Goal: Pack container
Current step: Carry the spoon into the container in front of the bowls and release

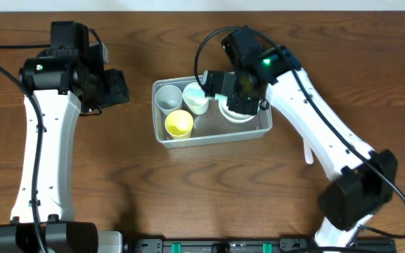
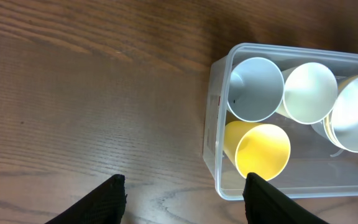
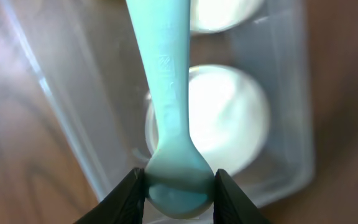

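We've got the left pincer (image 2: 188,202) at upper left of the overhead, over bare tabletop (image 1: 118,176) and well apart from everything. Its fingers are spread with nothing between them.

The container (image 1: 209,138) sits centre frame in the overhead, on the tabletop, long side running left-right.
- **Left end:** grey-white cup (image 1: 168,98) in the back corner, yellow cup (image 1: 179,124) in front of it, white cup (image 1: 195,98) just right of the grey one, all packed close.
- **Right half:** a white bowl (image 1: 239,114), partly hidden by the right arm.

The right pincer (image 3: 179,196) hangs over that bowl, pinching the rounded end of a teal spoon (image 3: 166,81). The shaft points toward the white cup. We can't tell whether the spoon touches anything.

A small white stick-like item (image 1: 308,151) lies on the tabletop right of the container.
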`<state>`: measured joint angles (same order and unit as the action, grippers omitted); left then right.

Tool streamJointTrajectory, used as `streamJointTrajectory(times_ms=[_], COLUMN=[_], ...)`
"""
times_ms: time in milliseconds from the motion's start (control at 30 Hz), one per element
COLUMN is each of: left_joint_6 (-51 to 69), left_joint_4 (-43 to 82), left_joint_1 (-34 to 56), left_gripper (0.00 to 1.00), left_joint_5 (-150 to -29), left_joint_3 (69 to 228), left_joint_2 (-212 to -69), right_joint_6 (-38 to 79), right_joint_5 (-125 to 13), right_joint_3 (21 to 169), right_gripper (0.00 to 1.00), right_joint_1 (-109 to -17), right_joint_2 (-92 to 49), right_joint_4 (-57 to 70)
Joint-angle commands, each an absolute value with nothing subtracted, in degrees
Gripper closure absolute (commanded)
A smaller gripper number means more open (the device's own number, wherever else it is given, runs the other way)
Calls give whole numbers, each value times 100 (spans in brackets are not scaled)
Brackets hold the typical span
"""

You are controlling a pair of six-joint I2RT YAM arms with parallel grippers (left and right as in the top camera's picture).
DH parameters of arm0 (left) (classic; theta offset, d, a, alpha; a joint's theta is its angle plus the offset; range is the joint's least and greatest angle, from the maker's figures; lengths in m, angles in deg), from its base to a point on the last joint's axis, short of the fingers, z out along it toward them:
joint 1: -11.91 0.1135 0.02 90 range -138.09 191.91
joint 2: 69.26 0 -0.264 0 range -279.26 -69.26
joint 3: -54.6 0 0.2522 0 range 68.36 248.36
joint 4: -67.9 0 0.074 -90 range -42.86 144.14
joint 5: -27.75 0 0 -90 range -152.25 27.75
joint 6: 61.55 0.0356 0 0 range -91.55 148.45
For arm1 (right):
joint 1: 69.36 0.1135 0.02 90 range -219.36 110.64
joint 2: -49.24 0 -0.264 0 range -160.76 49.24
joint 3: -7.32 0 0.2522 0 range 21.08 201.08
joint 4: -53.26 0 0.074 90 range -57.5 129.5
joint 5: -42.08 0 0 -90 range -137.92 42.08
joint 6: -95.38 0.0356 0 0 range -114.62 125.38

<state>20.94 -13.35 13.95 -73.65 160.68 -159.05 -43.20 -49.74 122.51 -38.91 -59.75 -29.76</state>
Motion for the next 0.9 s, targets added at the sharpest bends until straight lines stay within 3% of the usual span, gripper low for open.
streamJointTrajectory(times_ms=[0,200,267,333,533,867], left_joint_6=[2089,2089,2089,2089,2089,2089], left_joint_4=[-1357,-1357,-1357,-1357,-1357,-1394], left_joint_1=[1410,1410,1410,1410,1410,1410], left_gripper=[38,38,38,38,38,38], left_joint_5=[-7319,-7319,-7317,-7317,-7317,-7317], left_joint_3=[16046,16046,16046,16046,16046,16046], left_joint_2=[-15927,-15927,-15927,-15927,-15927,-15927], right_joint_6=[-4503,-4477,-4350,-4217,-4171,-3701], right_joint_5=[-5160,-5208,-5239,-5250,-5250,-5245], right_joint_3=[12209,12183,12170,12165,12165,12170], right_gripper=[99,96,73,58,44,48], right_joint_1=[-3853,-3853,-3853,-3853,-3853,-3860], right_joint_2=[-6171,-6390,-6403,-6403,-6403,-6302], right_joint_4=[-3181,-3454,-3470,-3467,-3467,-3268])
